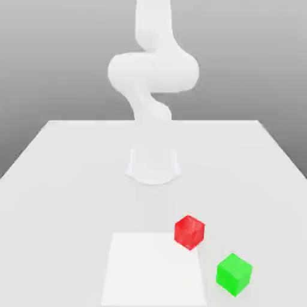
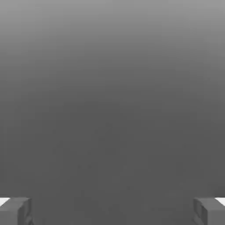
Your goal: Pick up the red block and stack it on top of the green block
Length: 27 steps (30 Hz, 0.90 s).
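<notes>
Clearly, we have the gripper (image 2: pixel 112 212) spread wide, its 2 fingers well apart and nothing pinched between them. We read that as a ready pose: the jaws need room on both sides before they can close around a block.

Both of the task's pieces are well apart from the hand, out of its grasp. The red block (image 1: pixel 189 232) is at a corner of the pale square (image 1: pixel 153 273) on the table (image 1: pixel 66 198), and we cannot tell whether it overlaps that patch or just meets its edge. The green block (image 1: pixel 234 274) is near the red 1, with a gap between the 2, farther towards the exterior view's right. That gap matters, we think, because a finger may have to come down beside the red block without nudging its neighbour.

The arm (image 1: pixel 153 72) rises over its base (image 1: pixel 153 168), so we judge the approach to be the step in hand, with 0 blocks stacked. Next, we would bring the hand over the red block and turn it so that the fingers meet 2 opposite faces. Closing across corners could twist the block; a level, centred grip should make it easier to set squarely on the green 1.
</notes>
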Tool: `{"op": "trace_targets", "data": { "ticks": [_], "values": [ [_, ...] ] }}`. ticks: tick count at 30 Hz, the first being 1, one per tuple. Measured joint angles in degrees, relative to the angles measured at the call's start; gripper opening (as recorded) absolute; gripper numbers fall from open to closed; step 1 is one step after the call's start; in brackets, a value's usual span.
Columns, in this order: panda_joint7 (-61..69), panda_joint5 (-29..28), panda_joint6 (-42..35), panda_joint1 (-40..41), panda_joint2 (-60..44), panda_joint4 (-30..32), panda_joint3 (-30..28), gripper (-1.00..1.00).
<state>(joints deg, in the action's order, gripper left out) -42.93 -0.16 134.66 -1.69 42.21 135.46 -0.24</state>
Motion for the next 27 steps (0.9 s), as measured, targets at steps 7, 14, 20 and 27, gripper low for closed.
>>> {"op": "trace_targets", "data": {
  "ticks": [7, 14, 20, 27],
  "values": [
    [9.8, -0.5, 9.5, -5.7, -12.4, 12.0, -1.1, 0.00],
    [20.9, -0.5, 19.6, -11.2, -25.7, 24.7, -1.8, 0.00],
    [28.4, 0.3, 32.9, -14.5, -43.1, 30.8, -1.2, 0.00],
    [29.2, 1.1, 41.1, -13.4, -52.9, 29.7, -0.2, -1.00]
  ]
}}
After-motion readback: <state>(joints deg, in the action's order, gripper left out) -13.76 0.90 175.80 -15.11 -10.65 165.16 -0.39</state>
